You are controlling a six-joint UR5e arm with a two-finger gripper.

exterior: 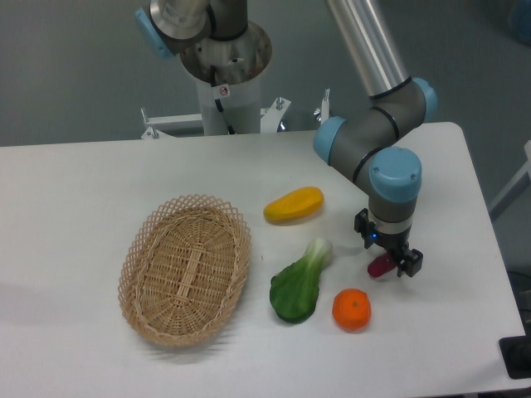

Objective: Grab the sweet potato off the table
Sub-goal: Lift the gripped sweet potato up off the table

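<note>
The sweet potato [380, 266] is a small purple-magenta piece on the white table [83, 191], at the right, just right of and above the orange. Only its lower-left end shows; the rest is hidden by the gripper. My gripper [392, 259] points down right over it, with its black fingers on either side of the sweet potato. The fingers are open and do not press on it, and it is not lifted off the table.
An orange [352, 309] lies just below-left of the gripper. A green bok choy [300, 282] lies left of the orange. A yellow oblong fruit [294, 205] lies mid-table. A wicker basket [185, 267] stands at the left. The table's right edge is close to the gripper.
</note>
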